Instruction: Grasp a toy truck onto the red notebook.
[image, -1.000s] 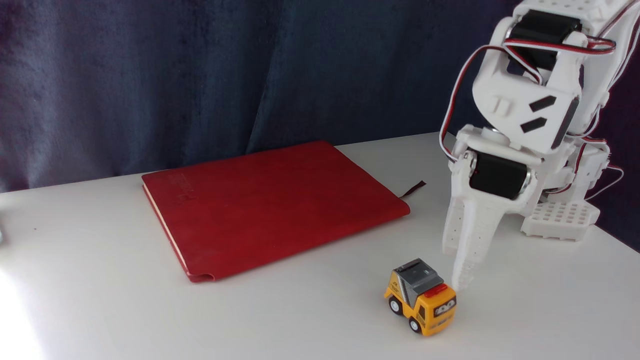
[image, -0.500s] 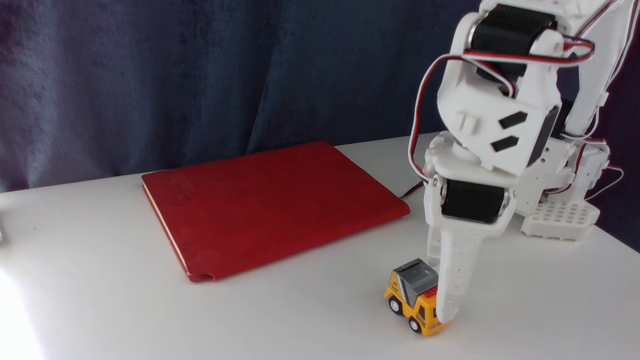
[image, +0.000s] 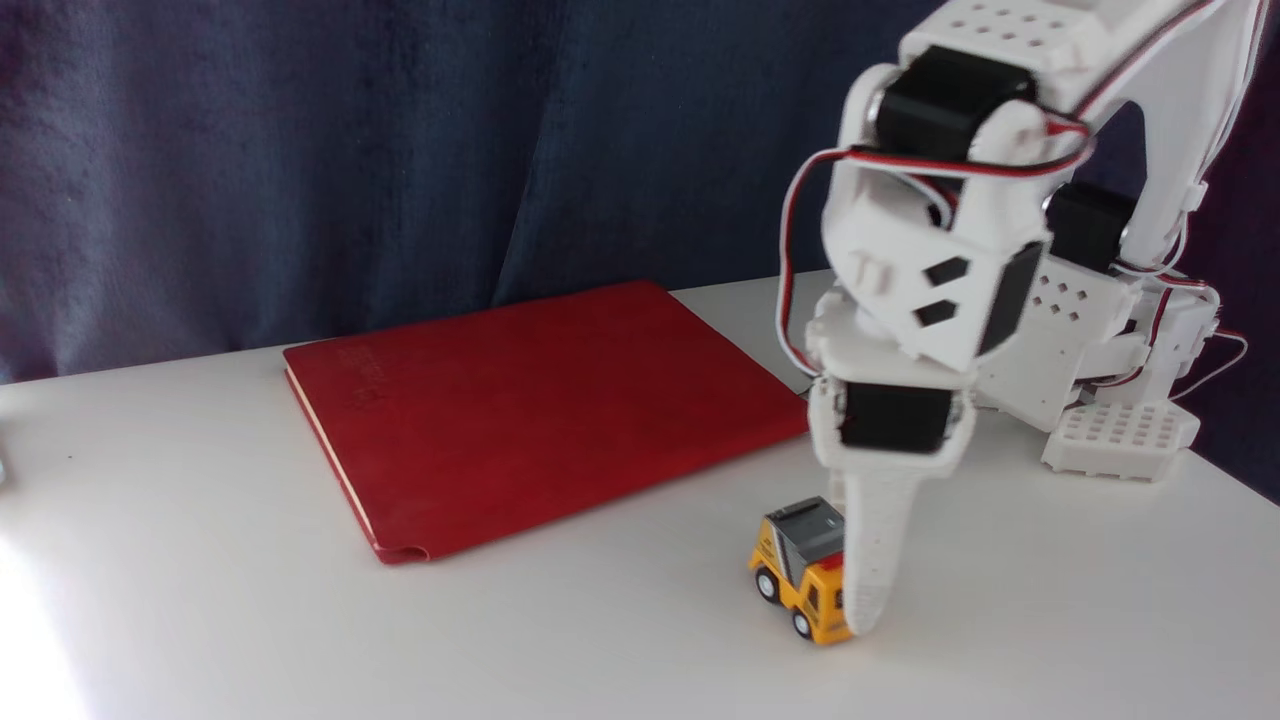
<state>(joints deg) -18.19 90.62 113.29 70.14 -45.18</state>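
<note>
The toy truck (image: 795, 560), yellow-orange with a grey bed, stands on the white table near the front, to the right of the red notebook (image: 540, 405). The notebook lies flat and closed on the table with nothing on it. My white gripper (image: 850, 615) points straight down at the truck. Its near finger (image: 872, 565) covers the cab on the camera side, with its tip level with the wheels. That finger and the truck hide the other finger, so the fixed view does not tell whether the jaws clamp the truck.
The arm's white base (image: 1120, 435) sits at the right rear of the table (image: 200, 600), with red, black and white wires looping above it. A dark blue curtain (image: 300, 150) hangs behind. Open tabletop lies in front of and left of the notebook.
The gripper has come down and leftwards onto the truck from its right side. In the last half second the truck shifted a little left and away from the camera together with the finger.
</note>
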